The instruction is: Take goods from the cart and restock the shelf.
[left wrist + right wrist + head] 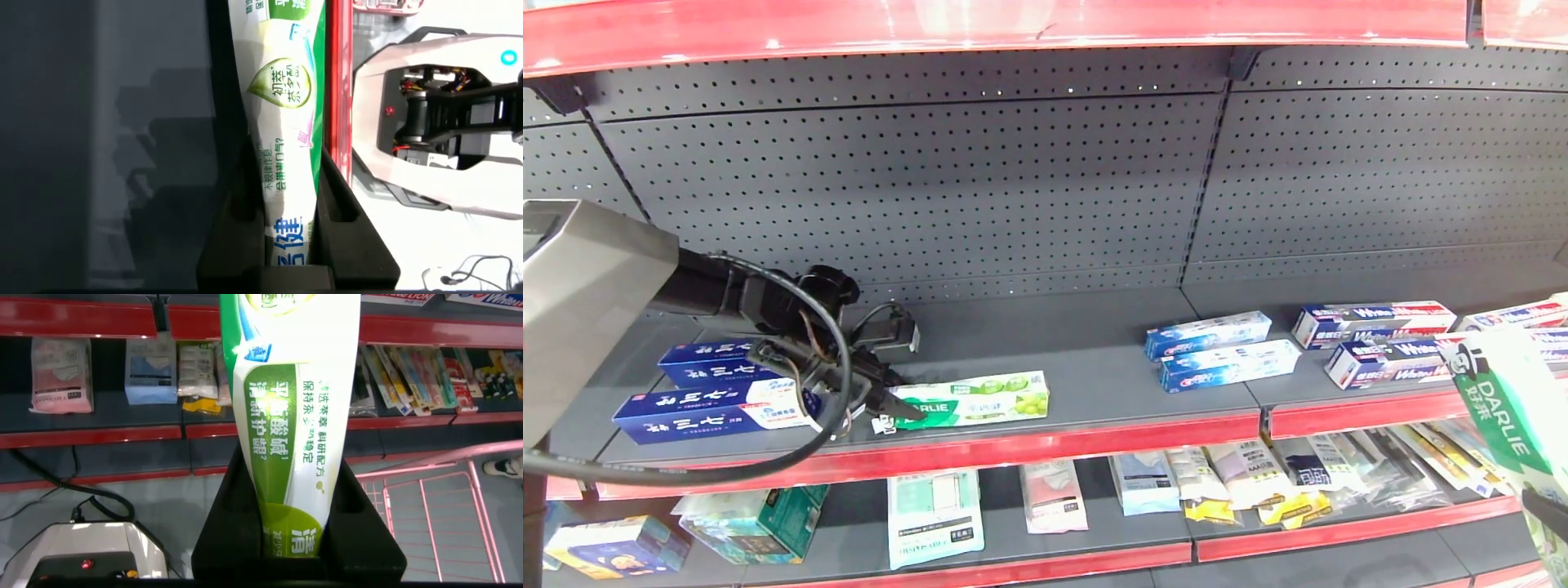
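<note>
Your left gripper [905, 408] is clamped on one end of a flat green cardboard box [980, 398]. The box lies lengthwise on the grey shelf [1094, 367], just behind its red front lip (dark blue boxes [715, 408] sit close on the left). Bare board runs right toward the pale blue boxes [1217, 351]. Your right gripper [292, 461] pinches a second green box [290, 392], held roughly upright at the right; its wrist view adds the pink wire cart [433, 510] below.
</note>
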Available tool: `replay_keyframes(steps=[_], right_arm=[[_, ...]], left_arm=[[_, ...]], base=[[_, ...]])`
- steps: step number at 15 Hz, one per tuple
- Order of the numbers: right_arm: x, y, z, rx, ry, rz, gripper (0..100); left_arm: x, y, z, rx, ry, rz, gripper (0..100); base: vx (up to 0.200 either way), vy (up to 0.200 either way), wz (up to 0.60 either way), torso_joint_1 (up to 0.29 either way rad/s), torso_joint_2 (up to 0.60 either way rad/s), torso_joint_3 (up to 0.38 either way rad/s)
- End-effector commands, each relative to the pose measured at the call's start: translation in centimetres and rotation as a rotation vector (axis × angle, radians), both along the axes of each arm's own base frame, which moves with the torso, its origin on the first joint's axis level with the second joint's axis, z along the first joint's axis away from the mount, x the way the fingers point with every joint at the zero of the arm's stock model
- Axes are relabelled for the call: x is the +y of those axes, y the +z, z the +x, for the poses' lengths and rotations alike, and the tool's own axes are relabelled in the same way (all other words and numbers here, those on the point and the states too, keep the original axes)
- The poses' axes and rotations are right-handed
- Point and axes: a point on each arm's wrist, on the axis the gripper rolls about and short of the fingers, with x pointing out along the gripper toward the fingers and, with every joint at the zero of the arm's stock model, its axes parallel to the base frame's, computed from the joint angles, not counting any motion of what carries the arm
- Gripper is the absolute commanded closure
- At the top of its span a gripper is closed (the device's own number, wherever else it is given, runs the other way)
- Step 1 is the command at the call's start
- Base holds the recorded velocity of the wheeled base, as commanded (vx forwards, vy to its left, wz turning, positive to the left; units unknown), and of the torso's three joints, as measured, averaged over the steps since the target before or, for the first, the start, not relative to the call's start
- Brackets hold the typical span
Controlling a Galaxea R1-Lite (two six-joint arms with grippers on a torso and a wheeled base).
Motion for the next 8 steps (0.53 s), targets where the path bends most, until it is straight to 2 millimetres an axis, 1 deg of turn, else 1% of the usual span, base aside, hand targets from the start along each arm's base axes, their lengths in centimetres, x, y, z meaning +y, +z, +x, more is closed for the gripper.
replay_keyframes(steps=[1, 8], right_arm=[[0.00, 0.00, 0.02, 0.001, 0.000, 0.000, 100], [0.00, 0.00, 0.02, 0.001, 0.000, 0.000, 100]], left_arm=[[0.04, -0.38, -0.19, 0.010, 0.001, -0.001, 100], [0.00, -0.65, -0.50, 0.024, -0.005, -0.007, 100]], base=[[0.000, 0.000, 0.00, 0.000, 0.00, 0.000], [0.000, 0.000, 0.00, 0.000, 0.00, 0.000]])
